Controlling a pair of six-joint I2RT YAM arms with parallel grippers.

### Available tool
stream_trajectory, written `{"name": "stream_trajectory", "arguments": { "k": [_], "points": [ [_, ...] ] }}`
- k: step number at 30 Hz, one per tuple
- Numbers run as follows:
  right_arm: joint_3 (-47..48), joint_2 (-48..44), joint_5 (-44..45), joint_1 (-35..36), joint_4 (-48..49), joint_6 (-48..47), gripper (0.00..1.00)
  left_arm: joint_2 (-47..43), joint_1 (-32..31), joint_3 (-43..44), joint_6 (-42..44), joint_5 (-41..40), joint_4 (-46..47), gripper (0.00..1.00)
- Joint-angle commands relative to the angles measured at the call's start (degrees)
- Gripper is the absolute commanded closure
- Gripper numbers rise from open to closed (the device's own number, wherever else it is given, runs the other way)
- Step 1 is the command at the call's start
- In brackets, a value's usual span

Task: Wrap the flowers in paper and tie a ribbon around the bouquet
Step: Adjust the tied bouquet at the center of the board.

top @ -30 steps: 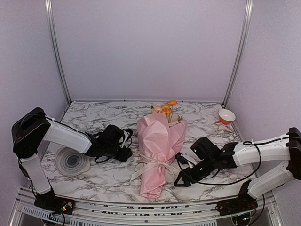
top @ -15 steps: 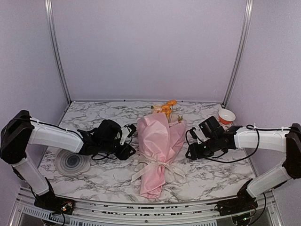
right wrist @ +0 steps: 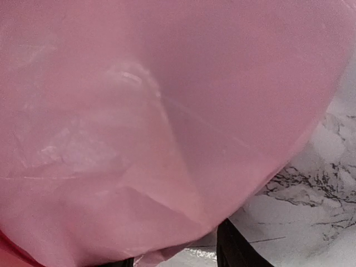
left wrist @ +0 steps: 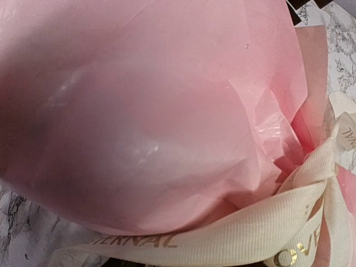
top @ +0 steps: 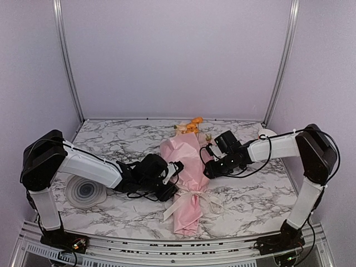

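bouquet (top: 186, 178): lying flat about the middle of the table (top: 111, 139), wide end towards the table's back edge, narrow tip close to its near edge.
room around it: bare marble on the table's left half and along the back. On the right half there's also an open patch near the front edge. Lilac walls and two metal posts close in the back and sides.
look: a pale pink crinkly cone. The paper (left wrist: 144, 111) has a soft sheen up close and loose flaps at the top.
flowers (top: 192, 125): just a few orange and yellowish heads poking out of the wide end. Stems are hidden inside.
ribbon (top: 192, 196): cream, ribbed, with gold lettering. It's knotted around the lower part of the cone, with tails trailing onto the table on both sides.
left gripper (top: 174, 177): right up against the cone's left side just above the knot. Its camera is full of pink, so can't tell if it's spread or pinching.
right gripper (top: 207, 164): against the cone's right side, higher up. Dark fingers (right wrist: 236, 250) peek out under bulging paper, and honestly can't tell if they've got hold of it.
disc (top: 84, 191): grey and ringed, at the table's left near side, partly under the left arm.
bowl (top: 266, 132): at the table's back right corner, mostly hidden behind the right arm.
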Motion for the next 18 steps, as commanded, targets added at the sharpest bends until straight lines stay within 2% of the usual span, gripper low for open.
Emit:
{"name": "stream_trajectory", "arguments": {
  "k": [1, 4, 7, 9, 11, 14, 18],
  "points": [
    [4.35, 1.02, -1.50, -0.78, 3.08, -1.93, 0.51, 1.36, -0.21, 2.24, -1.19, 2.45, 2.71, 0.54],
    [6.20, 1.56, -1.87, -1.37, 2.21, -2.61, 0.51, 1.42, -0.55, 3.36, -0.52, 2.81, 2.62, 0.53],
    [5.73, -0.11, -0.22, -3.28, 0.69, -2.54, 0.51, -0.76, -0.50, 2.33, -0.18, -0.17, 2.57, 0.51],
    [3.83, -3.06, -0.73, -5.95, 0.98, -2.40, 0.50, -3.59, -0.47, 0.41, 0.05, -3.30, 2.39, 0.46],
    [1.61, -7.65, -0.99, -9.15, 1.67, -2.60, 0.49, -7.22, -0.34, -1.64, 0.49, -7.01, 1.11, 0.36],
    [-2.57, -17.68, 0.08, -14.97, 4.18, -2.90, 0.38, -13.24, 0.60, -4.39, 0.95, -11.85, -1.61, 0.21],
    [-10.50, -30.96, 6.45, -21.63, 11.57, -1.05, 0.14, -21.06, 5.89, -6.70, -2.57, -15.78, -8.52, 0.03]
  ]
}}
